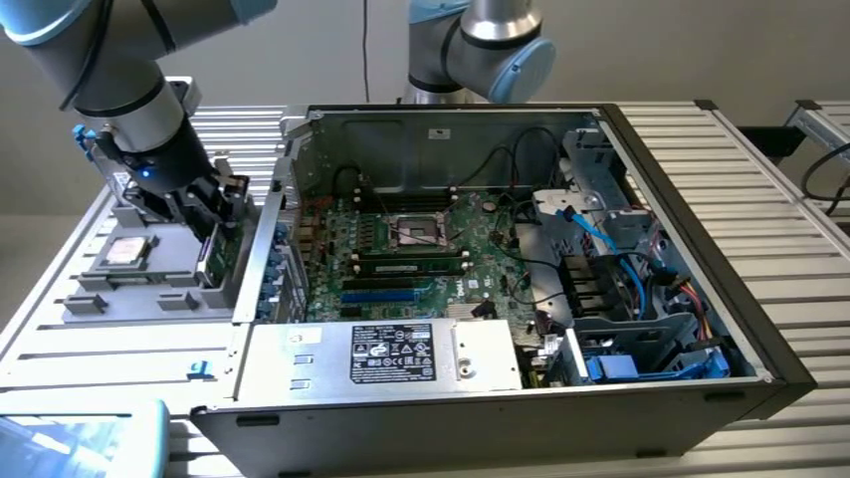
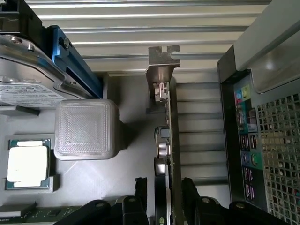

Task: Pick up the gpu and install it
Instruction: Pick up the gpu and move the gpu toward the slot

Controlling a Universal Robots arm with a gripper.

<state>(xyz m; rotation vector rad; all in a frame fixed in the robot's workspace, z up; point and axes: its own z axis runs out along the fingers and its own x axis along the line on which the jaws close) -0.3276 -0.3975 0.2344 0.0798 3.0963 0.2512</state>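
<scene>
The gpu (image 1: 219, 257) stands on edge in a slot of the grey parts holder (image 1: 146, 284), on the exterior view's left, just outside the open computer case (image 1: 664, 129). My gripper (image 1: 210, 214) hangs right over it. In the wrist view the gpu (image 2: 168, 136) runs edge-on, with its silver end bracket (image 2: 163, 61) at the far end. My gripper (image 2: 165, 190) straddles the card, one of its black fingers (image 2: 140, 185) on each side with a thin gap on the cooler side. The card still sits in the holder. The motherboard (image 1: 398, 249) lies bare inside the case.
The holder also carries a processor chip (image 2: 28, 164), a silver hard drive (image 2: 28, 84), a grey block (image 2: 86, 129) and a green memory stick (image 2: 33, 213). The case's rear port panel (image 2: 255, 140) is close beside the card. A power supply (image 1: 398, 354) and a second arm (image 1: 479, 50) border the case.
</scene>
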